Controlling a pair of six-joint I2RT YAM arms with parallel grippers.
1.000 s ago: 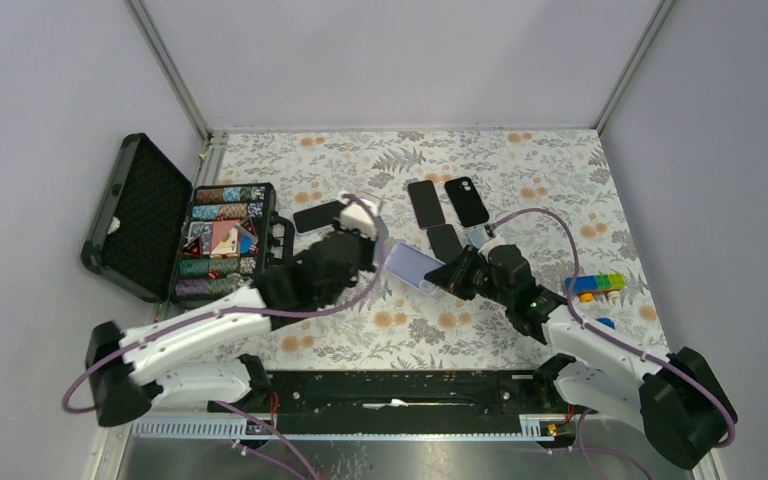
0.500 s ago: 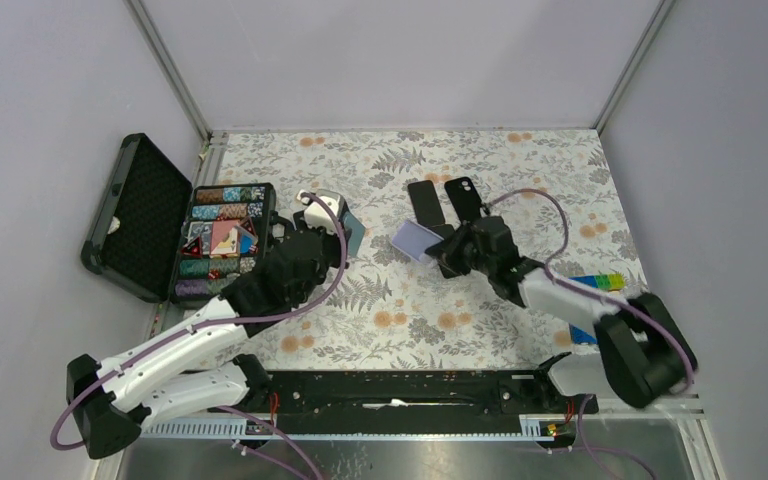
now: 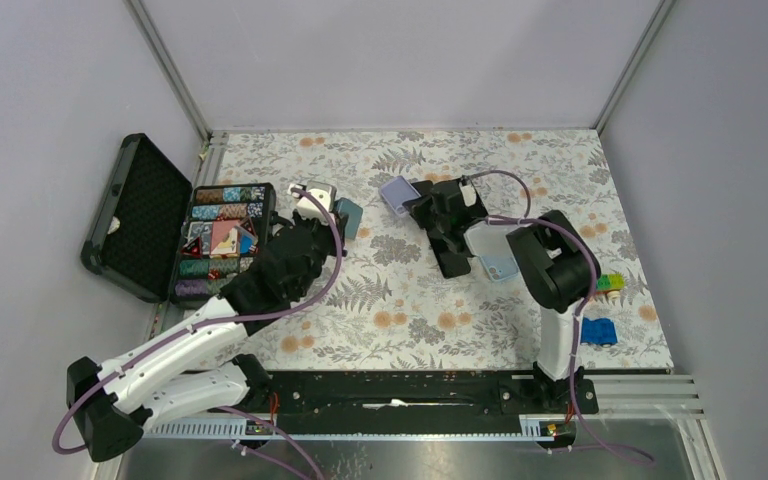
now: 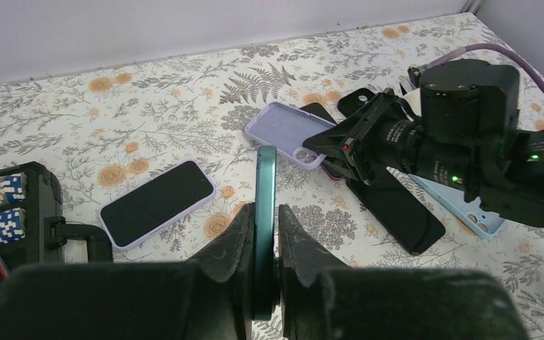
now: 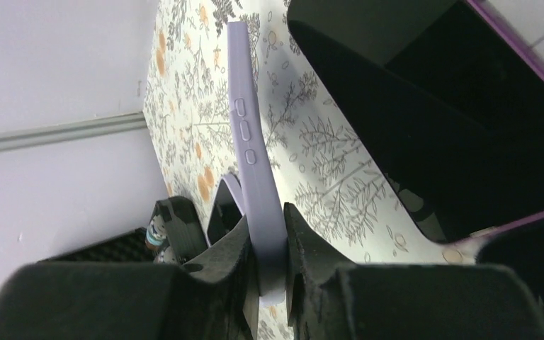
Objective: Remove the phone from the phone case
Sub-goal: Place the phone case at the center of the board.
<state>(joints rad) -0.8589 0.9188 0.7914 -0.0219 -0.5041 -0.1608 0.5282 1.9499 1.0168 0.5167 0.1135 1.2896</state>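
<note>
My left gripper [image 3: 338, 213] is shut on a teal phone [image 3: 350, 216], held on edge above the mat; in the left wrist view the phone [image 4: 265, 191] stands upright between the fingers [image 4: 234, 237]. My right gripper [image 3: 417, 203] is shut on an empty lilac phone case [image 3: 396, 192], held low over the mat's far middle. The case also shows in the left wrist view [image 4: 288, 129] and edge-on in the right wrist view [image 5: 250, 152]. Phone and case are apart.
A black-screened phone in a lilac case [image 4: 157, 203] lies on the mat by the left gripper. Black phones [image 3: 452, 255] and a light blue case [image 3: 497, 265] lie under the right arm. An open chip case [image 3: 222, 240] stands left. Toy blocks [image 3: 610, 282] lie right.
The two grippers have pulled apart. The left one moved left with the teal phone. The right arm swung to the far middle with the lilac case.
</note>
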